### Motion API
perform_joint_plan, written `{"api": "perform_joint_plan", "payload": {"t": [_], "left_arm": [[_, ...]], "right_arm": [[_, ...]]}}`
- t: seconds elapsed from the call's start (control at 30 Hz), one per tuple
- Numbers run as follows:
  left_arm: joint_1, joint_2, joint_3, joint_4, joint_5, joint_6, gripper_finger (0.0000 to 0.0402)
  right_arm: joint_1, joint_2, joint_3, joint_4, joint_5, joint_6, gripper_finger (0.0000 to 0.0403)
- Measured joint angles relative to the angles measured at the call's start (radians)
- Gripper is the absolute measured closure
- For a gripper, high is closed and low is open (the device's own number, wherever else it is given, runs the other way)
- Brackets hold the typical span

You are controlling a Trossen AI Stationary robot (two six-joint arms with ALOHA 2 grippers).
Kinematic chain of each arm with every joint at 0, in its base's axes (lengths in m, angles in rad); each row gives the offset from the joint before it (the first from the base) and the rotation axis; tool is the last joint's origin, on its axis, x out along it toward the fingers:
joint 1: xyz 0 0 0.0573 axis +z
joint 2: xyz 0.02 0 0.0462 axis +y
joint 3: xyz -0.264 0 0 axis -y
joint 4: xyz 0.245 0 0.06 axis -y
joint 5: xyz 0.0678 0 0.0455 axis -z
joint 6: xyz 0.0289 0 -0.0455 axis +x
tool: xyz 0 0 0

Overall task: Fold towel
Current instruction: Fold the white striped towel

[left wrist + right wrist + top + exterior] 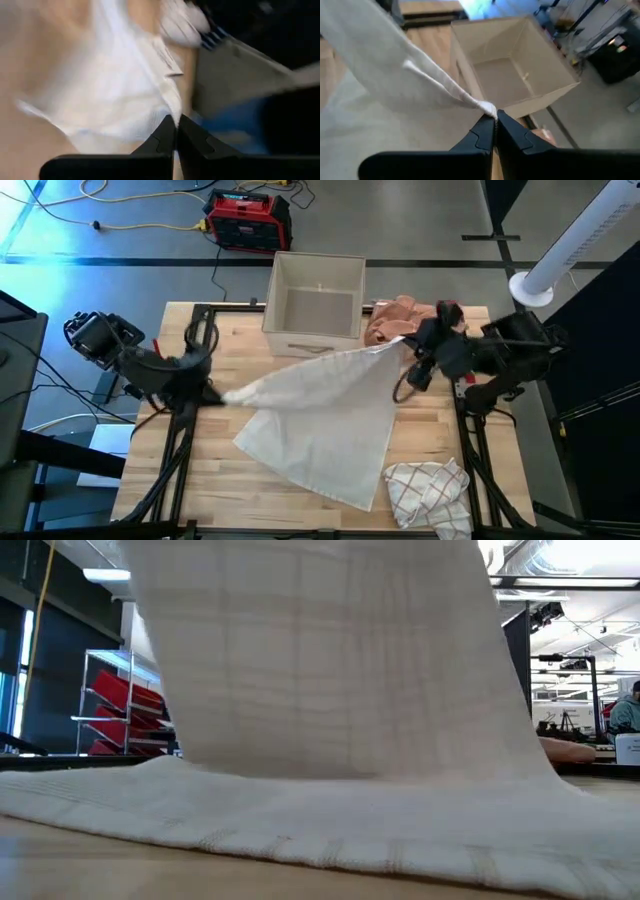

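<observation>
Two arms hold one white towel (320, 415) stretched over the wooden table (480, 435). Seen from above, with the table centre as the dial, the towel spans from approx 9 o'clock to 1 o'clock along its raised edge, and the rest drapes down to the tabletop toward 6 o'clock. In the low view the cloth (320, 690) hangs as a curtain across nearly the whole width, w/ its lower part lying on the wood.

Open beige box (315, 295) sits at 12 o'clock, at the far edge; its inside also shows in the right wrist view (510, 70). Orange cloth (395, 320) lies at approx 1 o'clock, just beside the box. Checked cloth (430, 490) is bunched at approx 5 o'clock, near the front corner.

Left gripper (212, 395) at 9 o'clock: fingers pinched together on a towel corner (172, 107). Right gripper (412, 345) at 1 o'clock: fingers likewise clamped on the opposite corner (487, 107), lifted off the table.
</observation>
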Motion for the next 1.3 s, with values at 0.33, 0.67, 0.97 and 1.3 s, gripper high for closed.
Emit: {"api": "perform_joint_plan", "payload": {"t": [0.33,0.67,0.97,1.3], "left_arm": [[-0.238,0.066,0.000,0.520,0.092,-0.213,0.0402],[-0.167,0.072,0.000,0.533,-0.012,0.120,0.0402],[0.042,-0.050,0.000,0.244,-0.522,0.335,0.0402],[0.172,-0.169,-0.012,0.240,-0.755,0.574,0.0402]], "right_arm": [[-0.167,0.004,0.000,0.084,-0.278,-0.244,0.0403],[-0.186,-0.003,0.000,0.038,-0.254,-0.276,0.0403],[-0.143,-0.057,0.000,-0.005,0.020,-0.117,0.0403],[-0.121,-0.084,0.000,-0.001,-0.041,0.002,0.0403]]}}
